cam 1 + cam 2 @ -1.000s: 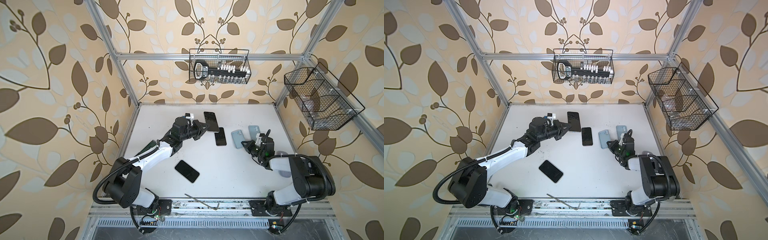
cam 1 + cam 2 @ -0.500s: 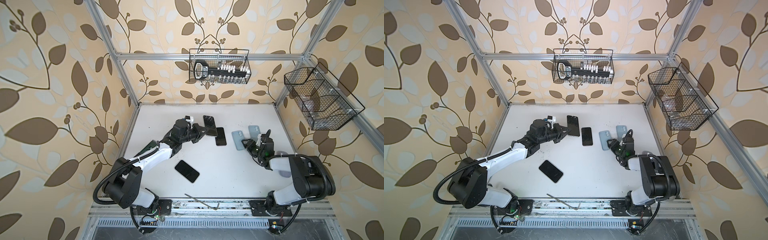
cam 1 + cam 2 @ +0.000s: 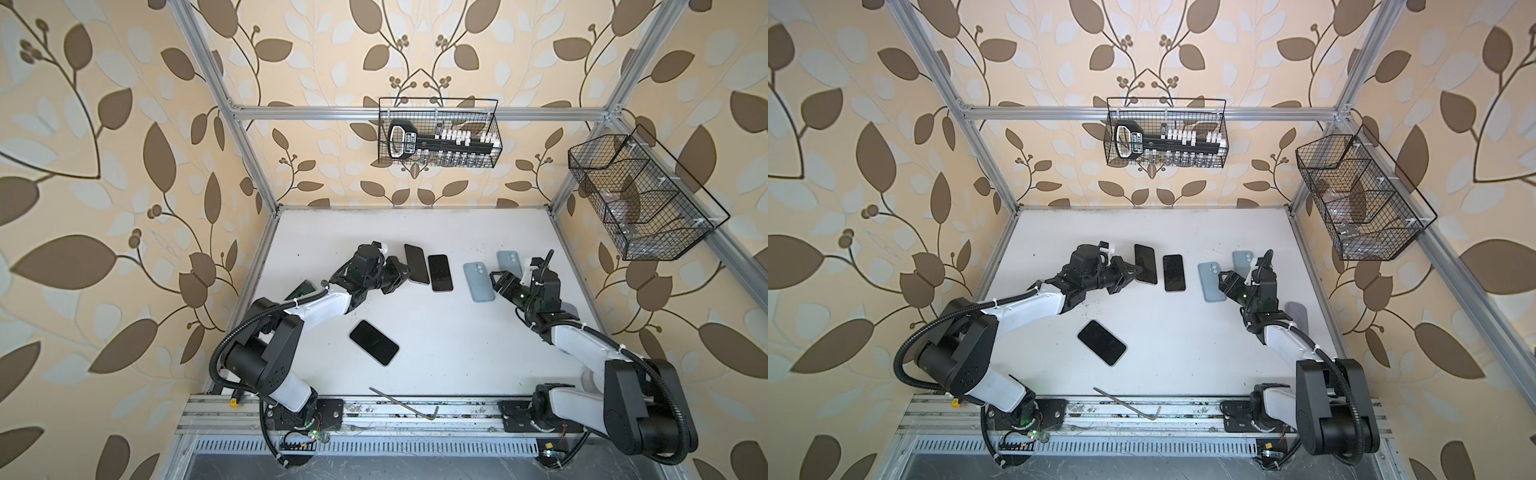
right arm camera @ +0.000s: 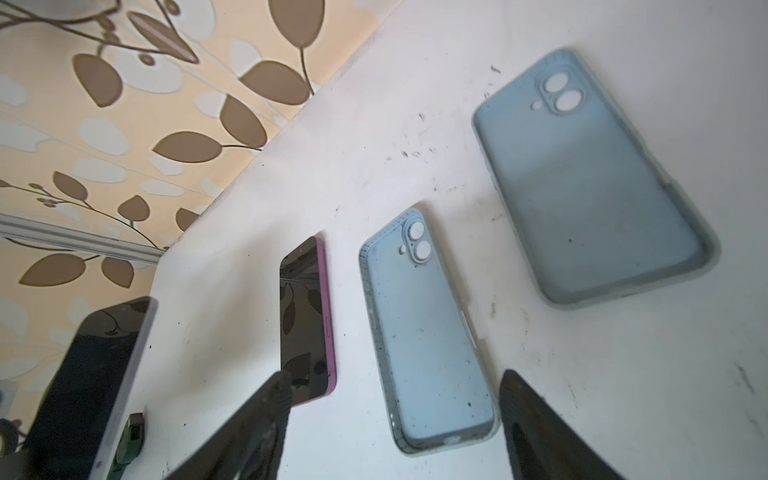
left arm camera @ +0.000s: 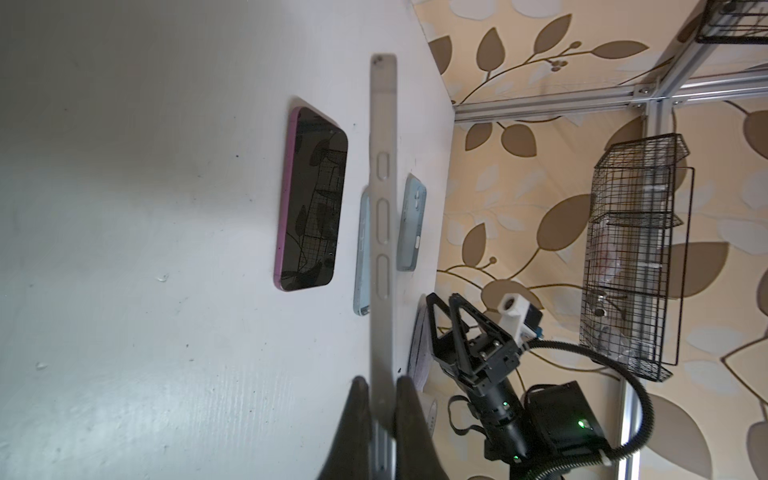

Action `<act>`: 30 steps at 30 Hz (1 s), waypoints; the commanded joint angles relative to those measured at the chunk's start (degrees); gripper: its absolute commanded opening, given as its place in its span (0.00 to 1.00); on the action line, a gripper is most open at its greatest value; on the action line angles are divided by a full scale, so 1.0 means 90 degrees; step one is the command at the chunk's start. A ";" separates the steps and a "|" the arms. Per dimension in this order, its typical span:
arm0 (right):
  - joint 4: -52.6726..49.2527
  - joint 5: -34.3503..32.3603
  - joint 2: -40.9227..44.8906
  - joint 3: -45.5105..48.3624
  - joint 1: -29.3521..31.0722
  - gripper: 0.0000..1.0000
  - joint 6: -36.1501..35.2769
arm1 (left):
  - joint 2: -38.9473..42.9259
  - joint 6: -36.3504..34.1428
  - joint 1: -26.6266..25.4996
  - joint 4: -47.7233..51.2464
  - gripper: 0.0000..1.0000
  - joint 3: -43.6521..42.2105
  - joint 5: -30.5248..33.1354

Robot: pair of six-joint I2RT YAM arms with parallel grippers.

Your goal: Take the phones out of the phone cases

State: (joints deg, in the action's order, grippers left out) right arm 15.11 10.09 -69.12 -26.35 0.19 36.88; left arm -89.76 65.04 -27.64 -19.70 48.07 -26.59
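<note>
Nearest the front, a black phone [image 3: 374, 343] lies loose on the counter [image 3: 457, 353]. Beyond it, the left hand [image 5: 383, 401] is clamped tight on the short end of the phone [image 5: 383, 187], holding it screen up. Its long axis runs straight on from the fingers toward the back, parallel to the purple phone [image 3: 439, 272] lying flat just beside it. Over to the right, the right hand [image 4: 392, 378] hangs with its jaws spread wide and nothing in them. It is above the near end of an empty blue phone case [image 4: 424, 332], with a second case [image 3: 508, 261] farther back. I'd say the left arm, being the nearer, only needs to lay the phone down.
</note>
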 commanded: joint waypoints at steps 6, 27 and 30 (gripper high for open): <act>-0.0812 0.0131 0.0436 -0.0332 -0.0030 0.94 -0.0584 | -0.0327 -0.0316 0.0065 -0.0733 0.00 0.0059 -0.0042; -0.1098 0.0316 0.0816 -0.0061 -0.0026 0.97 -0.0700 | -0.1737 -0.0809 0.0073 -0.1739 0.00 -0.0075 0.0325; -0.1135 0.0303 0.0873 -0.0051 -0.0022 0.97 -0.0719 | -0.1857 -0.0783 0.0083 -0.1918 0.02 -0.0136 0.0364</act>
State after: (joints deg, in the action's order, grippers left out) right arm 5.76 12.27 -62.33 -27.59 0.19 31.62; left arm -106.54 59.46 -27.64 -31.20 47.33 -24.08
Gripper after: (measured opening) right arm 0.974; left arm 0.091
